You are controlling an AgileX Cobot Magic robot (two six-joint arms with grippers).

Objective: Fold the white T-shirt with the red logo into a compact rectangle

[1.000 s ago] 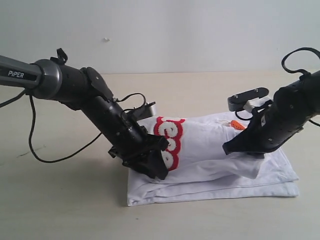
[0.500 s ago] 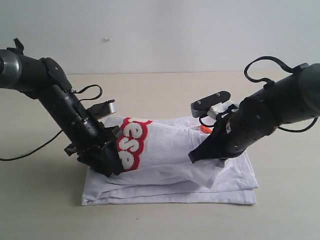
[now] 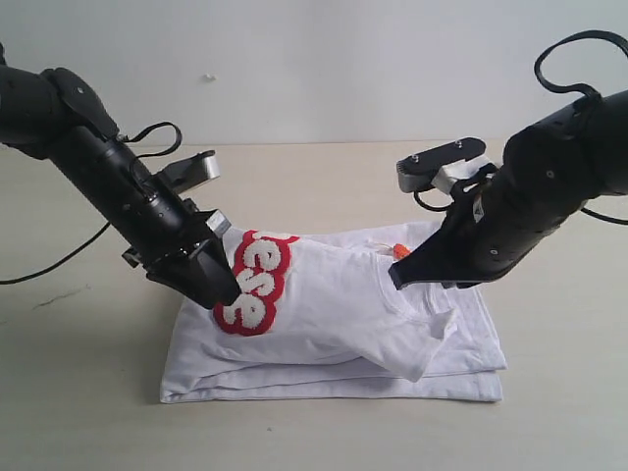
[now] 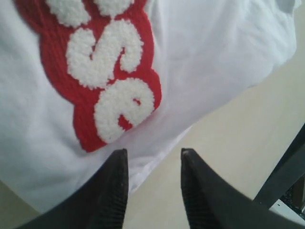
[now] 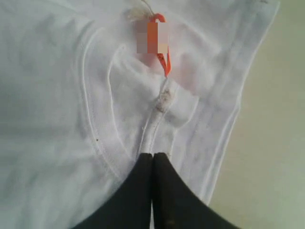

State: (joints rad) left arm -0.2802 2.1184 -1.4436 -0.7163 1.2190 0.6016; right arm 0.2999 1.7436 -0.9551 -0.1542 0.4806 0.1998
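The white T-shirt point(image 3: 334, 294) lies folded in layers on the table, its top layer humped and wrinkled. Its red logo point(image 3: 253, 285) curls over the left end. My left gripper point(image 3: 224, 294) slants down at that end, beside the logo. In the left wrist view it point(image 4: 153, 152) stands open, with bare table in the gap and the shirt's edge point(image 4: 214, 57) and the logo point(image 4: 109, 81) just beyond one finger. My right gripper point(image 3: 395, 280) hangs shut over the collar by the orange tag point(image 3: 398, 253). Its closed tips point(image 5: 152, 155) hover above a collar seam of the shirt point(image 5: 57, 95).
The shirt rests on a pale beige table point(image 3: 98, 392) with a white wall behind. A black cable point(image 3: 59, 260) trails from the left arm across the table's left side. The orange neck tag point(image 5: 157, 36) lies just ahead of the right fingertips.
The whole shirt slid left with both arms. Since then both grippers have risen, the left has come off the logo end, and the top layer has settled lower.
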